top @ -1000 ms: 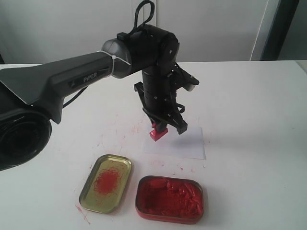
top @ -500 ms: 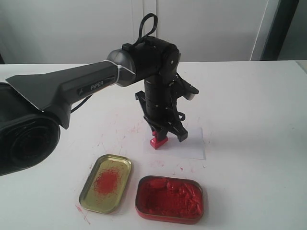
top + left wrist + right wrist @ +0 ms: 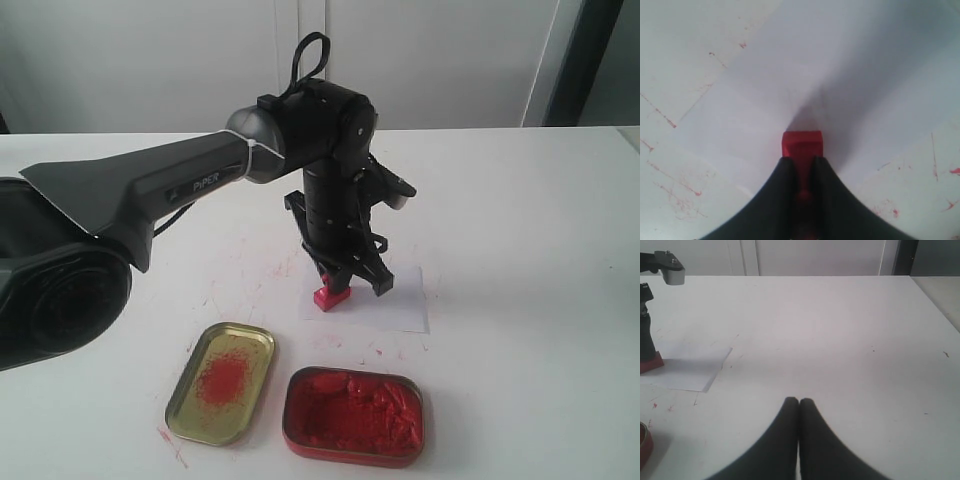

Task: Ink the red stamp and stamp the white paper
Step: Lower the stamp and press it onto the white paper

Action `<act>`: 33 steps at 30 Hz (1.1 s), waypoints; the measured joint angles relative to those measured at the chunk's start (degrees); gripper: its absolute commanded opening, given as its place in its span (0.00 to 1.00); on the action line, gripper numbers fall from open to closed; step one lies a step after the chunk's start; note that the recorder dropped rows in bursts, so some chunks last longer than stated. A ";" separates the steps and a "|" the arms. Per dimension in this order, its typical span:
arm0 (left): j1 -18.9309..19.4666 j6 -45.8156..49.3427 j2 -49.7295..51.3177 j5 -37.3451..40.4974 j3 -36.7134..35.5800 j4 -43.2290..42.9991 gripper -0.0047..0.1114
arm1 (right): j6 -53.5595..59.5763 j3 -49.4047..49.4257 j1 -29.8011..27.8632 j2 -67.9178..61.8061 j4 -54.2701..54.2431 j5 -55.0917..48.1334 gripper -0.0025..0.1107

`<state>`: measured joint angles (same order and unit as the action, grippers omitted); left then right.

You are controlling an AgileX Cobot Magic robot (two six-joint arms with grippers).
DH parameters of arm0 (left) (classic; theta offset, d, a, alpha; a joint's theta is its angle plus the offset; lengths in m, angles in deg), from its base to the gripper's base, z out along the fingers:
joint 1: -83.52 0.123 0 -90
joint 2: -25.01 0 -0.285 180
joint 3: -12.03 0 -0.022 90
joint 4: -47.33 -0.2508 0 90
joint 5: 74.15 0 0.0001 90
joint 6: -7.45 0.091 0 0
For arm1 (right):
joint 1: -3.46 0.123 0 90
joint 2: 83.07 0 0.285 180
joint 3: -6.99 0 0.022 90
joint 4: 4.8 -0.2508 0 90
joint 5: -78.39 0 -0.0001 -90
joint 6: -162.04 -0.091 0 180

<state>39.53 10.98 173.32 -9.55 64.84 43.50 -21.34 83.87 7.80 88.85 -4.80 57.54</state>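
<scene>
Both smooth black jaws of the left pincer (image 3: pixel 342 283) are clamped on the narrow handle of the red stamp (image 3: pixel 328 296), a small T-shaped block. Its square base is seated on the thin, matte white paper (image 3: pixel 398 300) directly beneath the pincer. The right pincer (image 3: pixel 799 403) is held closed, empty.

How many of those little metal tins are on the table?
2. In the exterior view, the gold tin sits front left, with a red smear inside; the tin full of red paste lies right of it. None seems hidden.
</scene>
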 measured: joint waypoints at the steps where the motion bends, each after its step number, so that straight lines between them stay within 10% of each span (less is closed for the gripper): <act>1: 0.00 0.00 0.00 -0.13 0.11 0.14 0.04 | 0.00 0.00 0.00 0.00 0.00 0.00 0.02; 33: 0.03 -0.50 0.77 -0.10 0.59 0.45 0.04 | -0.05 0.00 0.00 0.00 0.00 0.00 0.02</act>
<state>39.57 10.48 174.09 -9.66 65.43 43.95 -21.40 83.87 7.80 88.85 -4.80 57.54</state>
